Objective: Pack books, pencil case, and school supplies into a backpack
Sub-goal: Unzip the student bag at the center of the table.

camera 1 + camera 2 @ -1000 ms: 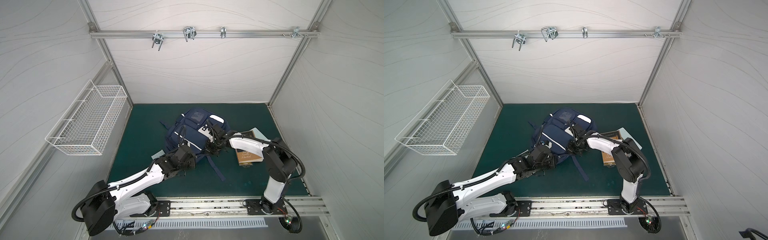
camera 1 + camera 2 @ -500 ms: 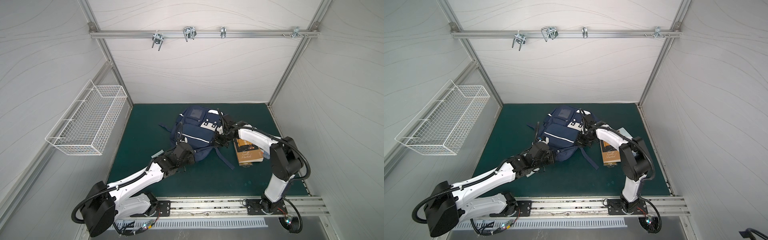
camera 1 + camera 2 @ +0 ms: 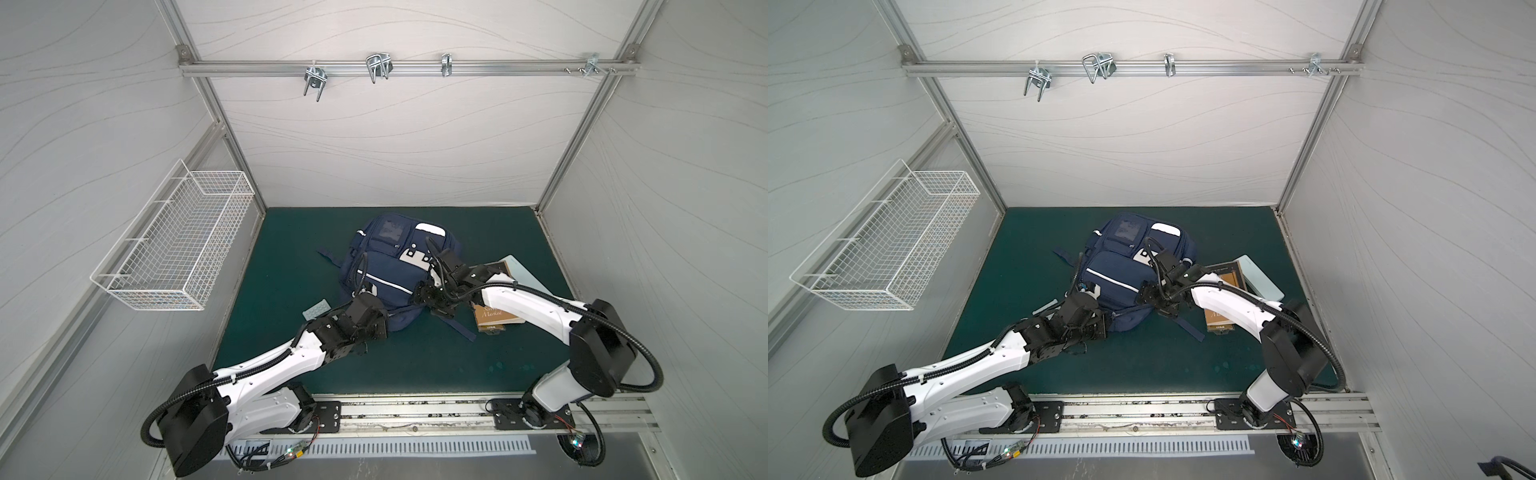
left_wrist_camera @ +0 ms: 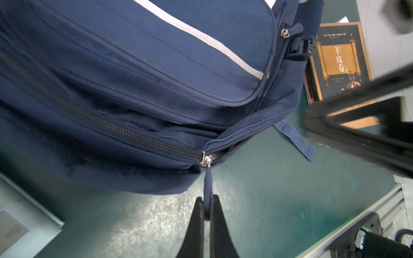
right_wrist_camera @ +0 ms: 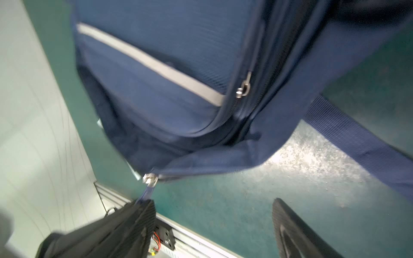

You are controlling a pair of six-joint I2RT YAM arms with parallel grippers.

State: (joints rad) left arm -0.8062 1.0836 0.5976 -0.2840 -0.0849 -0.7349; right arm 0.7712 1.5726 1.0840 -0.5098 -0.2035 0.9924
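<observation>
Where the navy backpack (image 3: 386, 270) lies mid-frame on the green counter (image 3: 415, 365) in both top views, the left gripper (image 4: 207, 212) is clamped on its main zipper pull (image 4: 207, 183). The right gripper (image 5: 214, 223) hangs at the bag's lower right corner, jaws wide apart. A brown book (image 3: 496, 320) and the pale pencil case (image 3: 524, 275) lie right of the backpack.
</observation>
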